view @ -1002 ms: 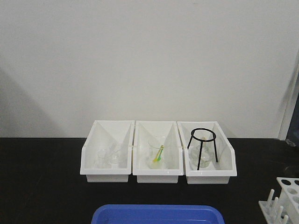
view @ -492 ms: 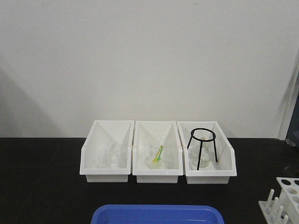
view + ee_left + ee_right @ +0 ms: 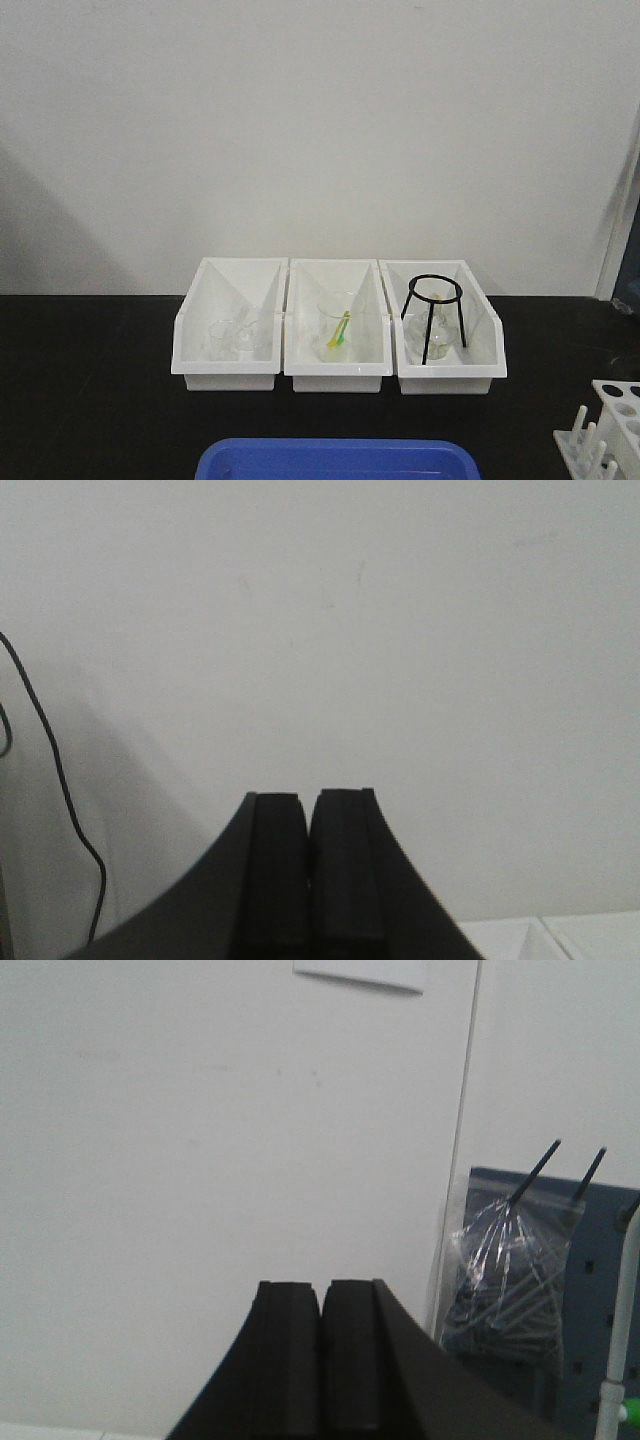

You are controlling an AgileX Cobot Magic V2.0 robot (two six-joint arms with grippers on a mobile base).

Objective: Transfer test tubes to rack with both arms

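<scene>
— Three white open-fronted plastic bins (image 3: 337,372), clear glassware (image 3: 336,318) inside hard to make out.
— Cut off?
— Blue plastic tray (image 3: 335,449) at bottom edge; small white plastic test tube rack (image 3: 608,440) at bottom-right corner.
— Jaws?
— Left black gripper (image 3: 310,805) pressed together, empty; right black gripper (image 3: 322,1290) likewise.

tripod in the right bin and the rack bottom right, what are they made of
Tripod: likely metal rod, thin black ring and legs, dark coated look. Rack: probably moulded plastic, opaque white, smooth, with round holes and pegs.
</scene>
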